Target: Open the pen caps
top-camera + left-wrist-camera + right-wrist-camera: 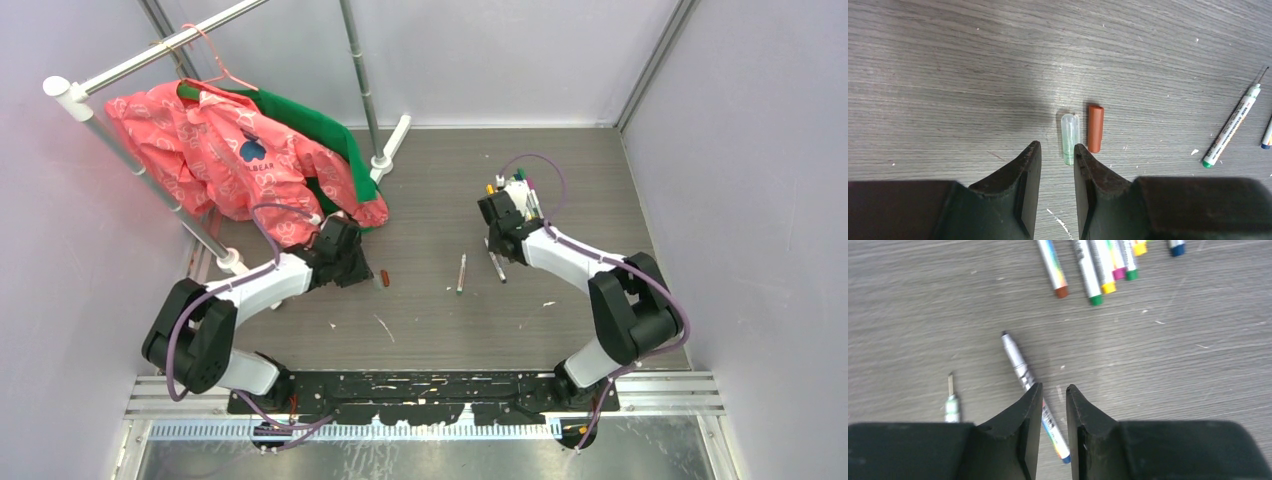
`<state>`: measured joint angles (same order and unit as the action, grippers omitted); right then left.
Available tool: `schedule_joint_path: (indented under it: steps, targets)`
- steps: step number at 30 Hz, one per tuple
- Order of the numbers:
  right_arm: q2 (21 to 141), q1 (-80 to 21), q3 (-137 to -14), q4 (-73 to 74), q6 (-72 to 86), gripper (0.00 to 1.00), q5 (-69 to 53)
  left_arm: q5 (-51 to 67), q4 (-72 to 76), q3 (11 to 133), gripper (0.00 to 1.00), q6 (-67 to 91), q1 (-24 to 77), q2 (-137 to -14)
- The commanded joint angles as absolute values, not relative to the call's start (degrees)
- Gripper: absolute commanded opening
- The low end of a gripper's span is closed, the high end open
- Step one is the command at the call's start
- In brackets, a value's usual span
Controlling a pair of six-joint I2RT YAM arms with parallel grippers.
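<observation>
Two loose caps: a clear, green-tinted cap (1070, 137) and an orange-red cap (1095, 128) lie side by side on the left part of the tabletop (948, 75), close but not touching, both off their pens.
Separate pens: two white barrels lie near the middle. The green-marked pen (1232, 127) shows its bare tip. The blue-ended pen (1023, 371) still has its cap on, and its barrel runs under one finger of the right end effector.
Capped pens: a bunch (1085, 267) lies at the far right with its caps still on. The right wrist view shows a brown rear end, a green one (1096, 300), a yellow one (1108, 288), a pink one (1119, 274), a second green, a second yellow, and a blue one (1176, 247) at the edge.
Progress: two caps look done and at least seven are left, so the job seems under a third complete.
Left end effector (1057, 150): low over the tabletop, fingers narrowly parted, nothing between them. The clear cap's near end sits just beyond the tips.
Right end effector (1054, 389): narrow gap, gripping nothing. The bunch of capped pens lies beyond it on the far side.
Likely next need: a capped pen brought out from the bunch and held at both ends.
Surroundings: a rack at the far left carries a pink jacket (215, 150) and a green garment (310, 125), well apart from the pens.
</observation>
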<state>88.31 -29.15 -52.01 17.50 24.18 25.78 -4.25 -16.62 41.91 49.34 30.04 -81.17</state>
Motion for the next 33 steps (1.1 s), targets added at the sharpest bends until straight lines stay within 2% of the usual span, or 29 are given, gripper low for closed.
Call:
schedule_joint_path:
  steps: [1, 13, 33]
  targets:
    - [89.8, -25.5, -53.8, 17.2, 25.2, 0.29, 25.1, -5.6, -16.7, 42.2, 0.31, 49.4, 30.1, -78.5]
    - [95.3, -24.6, -52.8, 15.6, 27.8, 0.26, 19.6, -4.5, -16.4, 42.8, 0.31, 49.2, 30.4, -77.5]
    - [91.0, -24.5, -50.9, 16.0, 29.7, 0.27, 13.1, -3.2, -13.3, 43.8, 0.31, 49.8, 31.8, -81.2]
